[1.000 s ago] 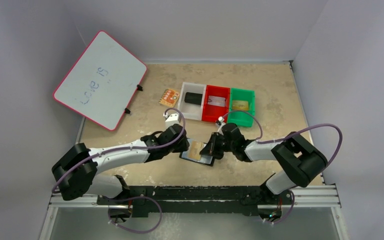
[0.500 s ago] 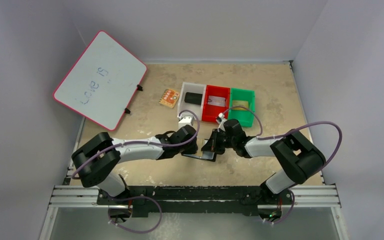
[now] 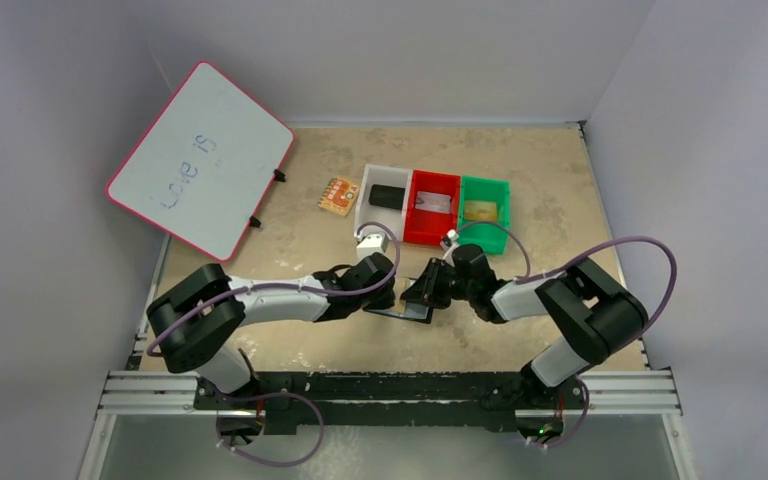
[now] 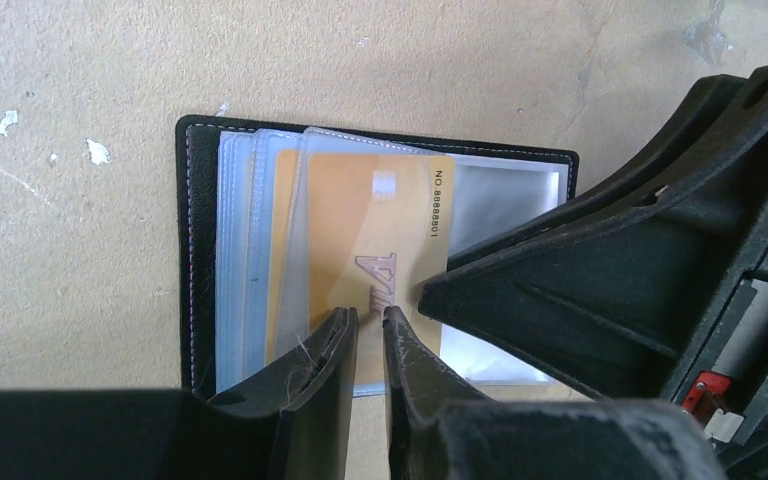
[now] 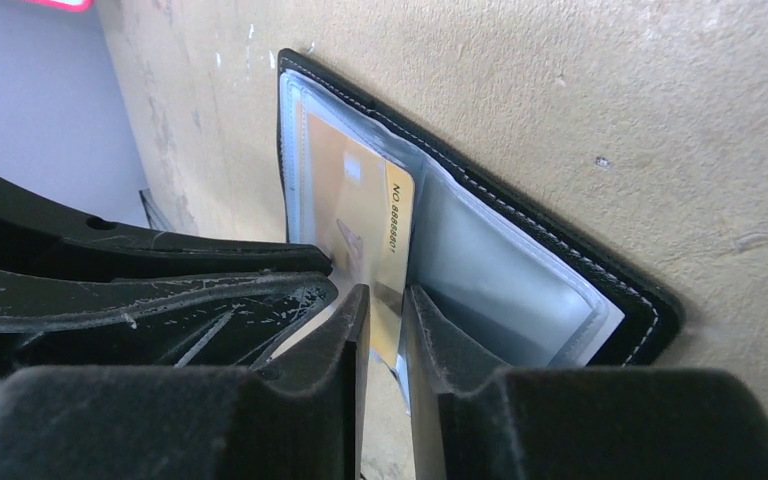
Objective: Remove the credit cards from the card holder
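The card holder (image 4: 188, 250) lies open on the table, black-edged with clear sleeves. A gold credit card (image 4: 380, 220) sticks partly out of a sleeve. My left gripper (image 4: 368, 322) hovers over the card's lower part, its fingers a narrow gap apart with nothing between them. My right gripper (image 5: 385, 300) stands slightly open, with the gold card's (image 5: 360, 210) edge in the gap. From above, both grippers (image 3: 385, 300) (image 3: 422, 293) meet over the holder (image 3: 407, 315). A silver card (image 3: 432, 202) lies in the red bin and a gold-tan card (image 3: 478, 210) in the green bin.
A white bin (image 3: 368, 215) holding a black block (image 3: 388, 196), a red bin (image 3: 412, 228) and a green bin (image 3: 505, 215) stand in a row behind the grippers. An orange patterned square (image 3: 337, 195) lies left of them. A whiteboard (image 3: 200, 160) leans at the back left.
My left arm has moved right and down, so its gripper now covers the holder's gold card in the top view. The right gripper has barely shifted.
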### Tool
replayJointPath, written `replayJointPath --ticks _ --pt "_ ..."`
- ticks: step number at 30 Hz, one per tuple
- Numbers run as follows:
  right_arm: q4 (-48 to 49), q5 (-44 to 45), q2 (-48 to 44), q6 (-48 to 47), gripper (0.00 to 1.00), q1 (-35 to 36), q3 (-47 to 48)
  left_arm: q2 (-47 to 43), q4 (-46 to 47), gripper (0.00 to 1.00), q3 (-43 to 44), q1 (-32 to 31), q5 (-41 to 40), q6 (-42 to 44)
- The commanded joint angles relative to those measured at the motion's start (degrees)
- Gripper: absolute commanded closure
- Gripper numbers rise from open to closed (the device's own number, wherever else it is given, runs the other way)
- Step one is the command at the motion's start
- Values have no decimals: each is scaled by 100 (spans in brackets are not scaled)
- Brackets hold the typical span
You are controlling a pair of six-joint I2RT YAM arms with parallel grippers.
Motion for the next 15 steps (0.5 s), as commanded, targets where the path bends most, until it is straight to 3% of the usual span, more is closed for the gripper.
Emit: replayJointPath --ticks 1,4,10,15 --pt "837 294 276 645 75 -47 -232 -84 -195 84 -215 -31 -157 -103" --pt "1161 312 407 820 74 -43 -328 -81 -221 84 -222 -27 -155 -104" --pt "1090 522 158 790 100 -47 -493 -97 -276 85 -195 -32 -280 -150" --pt "589 569 -219 484 100 -71 -535 -277 -278 79 -109 -33 -377 -140"
